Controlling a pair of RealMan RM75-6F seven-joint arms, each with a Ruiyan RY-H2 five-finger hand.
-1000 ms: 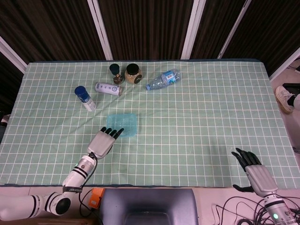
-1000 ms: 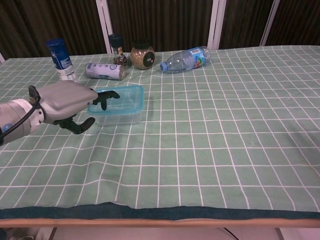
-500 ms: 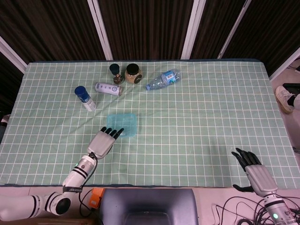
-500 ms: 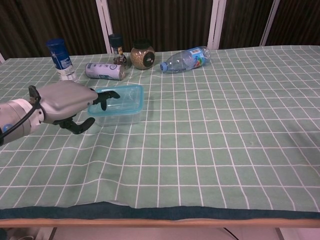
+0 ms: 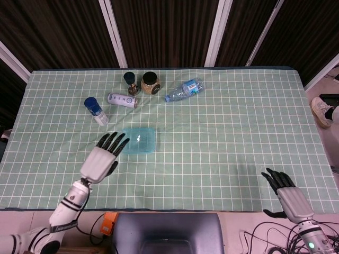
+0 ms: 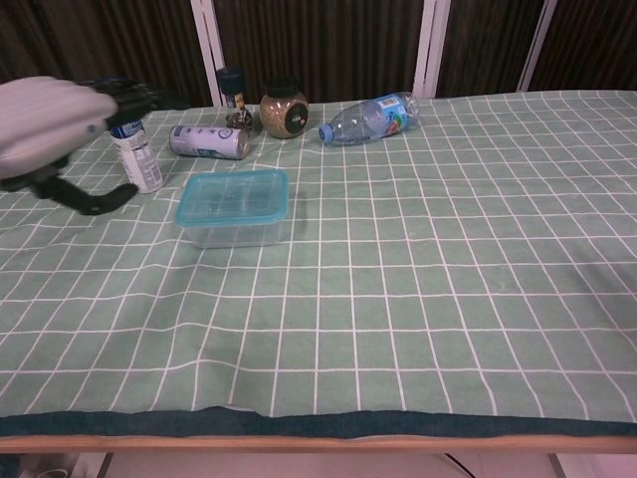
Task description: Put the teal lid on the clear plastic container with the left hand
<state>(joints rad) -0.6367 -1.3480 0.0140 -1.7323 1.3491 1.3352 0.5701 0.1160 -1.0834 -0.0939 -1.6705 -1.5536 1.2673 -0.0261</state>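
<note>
Both hands hold nothing. From the head view, the left hand (image 5: 102, 157), fingers spread, hovers beside the lid (image 5: 139, 141) sitting on the container just left of the worktop's (image 5: 222, 132) centre; right hand (image 5: 286, 193) rests open near-right. From the chest view, a corner might sit unsnapped, and the raised hand (image 6: 50, 124) could clip the blue-capped bottle (image 6: 129, 149).

You face a table spread with a green checked tablecloth (image 5: 222, 132), backed by dark ribbed wall panels (image 5: 164, 32) split by white strips (image 5: 213, 32).

No text is readable; the labels on the water bottle (image 6: 370, 117) and the lying can (image 6: 208, 141) are too blurred.
</note>
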